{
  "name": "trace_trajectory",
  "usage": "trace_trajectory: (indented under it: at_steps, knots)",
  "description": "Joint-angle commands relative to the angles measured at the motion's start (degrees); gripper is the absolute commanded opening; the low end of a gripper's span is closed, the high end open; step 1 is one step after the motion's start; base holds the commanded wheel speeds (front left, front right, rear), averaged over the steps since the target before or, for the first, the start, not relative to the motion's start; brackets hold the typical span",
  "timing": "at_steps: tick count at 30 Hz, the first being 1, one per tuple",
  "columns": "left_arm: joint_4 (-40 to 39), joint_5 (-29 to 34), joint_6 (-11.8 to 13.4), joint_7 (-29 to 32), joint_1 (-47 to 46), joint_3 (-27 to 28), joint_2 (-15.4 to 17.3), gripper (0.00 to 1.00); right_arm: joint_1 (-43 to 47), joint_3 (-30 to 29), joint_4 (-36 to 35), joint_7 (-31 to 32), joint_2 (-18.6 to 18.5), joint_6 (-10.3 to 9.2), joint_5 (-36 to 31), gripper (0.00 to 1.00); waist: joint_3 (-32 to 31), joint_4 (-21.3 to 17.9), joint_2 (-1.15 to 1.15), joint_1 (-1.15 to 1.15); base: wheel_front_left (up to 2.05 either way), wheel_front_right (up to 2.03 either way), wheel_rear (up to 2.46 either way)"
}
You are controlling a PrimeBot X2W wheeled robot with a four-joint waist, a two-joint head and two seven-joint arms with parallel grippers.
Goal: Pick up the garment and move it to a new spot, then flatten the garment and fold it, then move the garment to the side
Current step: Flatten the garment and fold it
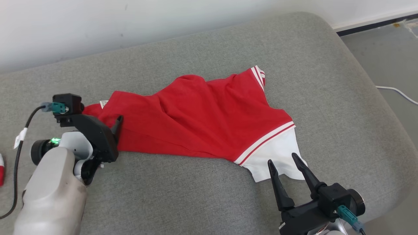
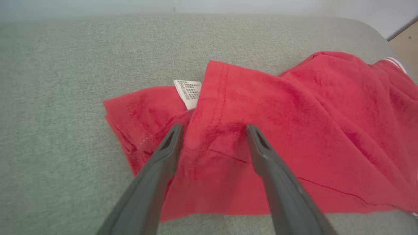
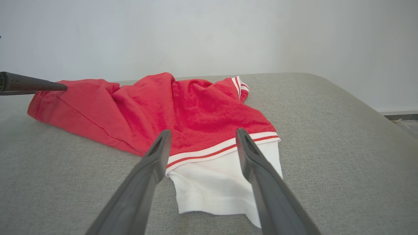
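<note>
We see grey fabric cushion (image 1: 209, 49) across most of head view. Red garment (image 1: 202, 117) lies crumpled at frame centre, on cushion. Left gripper (image 2: 214, 127) at lower left: fingers spread wide over garment's red hem, gripping nothing; whether tips touch cloth we cannot tell. Right gripper (image 1: 281, 158) at lower right: fingers spread, tips over white sleeve (image 1: 271, 150), nothing pinched. Care label (image 2: 188, 91) pokes out just above left fingertips.

Before you: garment (image 1: 202, 120) red, one end white, white-and-red stripes at the hems. Label (image 2: 188, 93) white with dark print. Cushion (image 1: 196, 195) grey, fine woven fleck. Your left gripper (image 2: 214, 129) and right gripper (image 3: 202, 132) dark grey. Wall (image 3: 196, 32) pale, plain.
</note>
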Motion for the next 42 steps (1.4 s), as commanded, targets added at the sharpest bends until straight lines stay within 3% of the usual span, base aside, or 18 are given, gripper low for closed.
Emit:
trace_trajectory:
  at_steps: [1,9,10,12,13,21,27,33,42]
  knots:
    - [-0.5,-1.2,0.0,1.0,0.7,-0.1,-0.1,1.00,0.4,-0.2,-0.2,-0.2,-0.3,-0.15,0.0,1.00,0.1,-0.3,0.00,0.01,0.00,0.00,0.00]
    - [-4.4,-1.7,-0.1,1.9,2.4,-1.6,0.9,1.00,0.5,0.1,0.3,-0.3,0.0,-0.15,-0.2,1.00,-0.3,-0.3,0.00,0.01,0.00,0.00,0.00]
    - [-4.7,-1.8,-0.1,2.1,2.7,-1.7,0.9,0.87,0.5,0.2,0.4,-0.4,0.0,-0.15,-0.1,1.00,-0.4,-0.2,0.00,0.01,0.00,0.00,0.00]
    - [-5.4,-2.1,-0.1,2.7,3.2,-1.9,0.9,0.39,0.5,0.4,0.6,-0.4,0.1,-0.15,0.0,1.00,-0.5,-0.2,0.00,0.01,0.00,0.00,0.00]
    - [-6.2,-2.3,-0.1,2.8,3.5,-2.3,1.1,0.00,0.1,0.7,0.6,-0.4,0.1,-0.15,0.1,1.00,-0.4,-0.4,0.00,0.01,0.00,0.00,0.00]
    - [-9.0,-1.8,0.8,-0.5,4.1,-2.2,1.6,0.00,-0.2,-0.3,0.0,-0.4,0.0,-0.15,-0.4,1.00,0.5,0.5,0.00,0.01,0.00,0.00,0.00]
    - [-14.0,-4.7,0.6,-3.3,8.4,-0.9,0.8,0.00,0.6,-1.5,-0.3,-0.2,0.0,-0.15,-0.5,1.00,-0.2,3.1,0.00,0.01,0.00,0.00,0.00]
    - [-22.7,-6.2,0.6,-6.3,17.9,-0.5,1.5,0.00,1.4,-2.2,-0.6,0.2,0.1,-0.15,-0.6,1.00,-1.7,5.9,0.00,0.01,0.00,0.00,0.00]
    - [-33.8,-9.3,4.0,-7.3,33.3,1.0,0.5,0.00,2.4,-2.4,-0.4,0.5,0.2,-0.15,-0.3,1.00,-4.1,7.5,0.00,0.01,0.00,0.00,0.00]
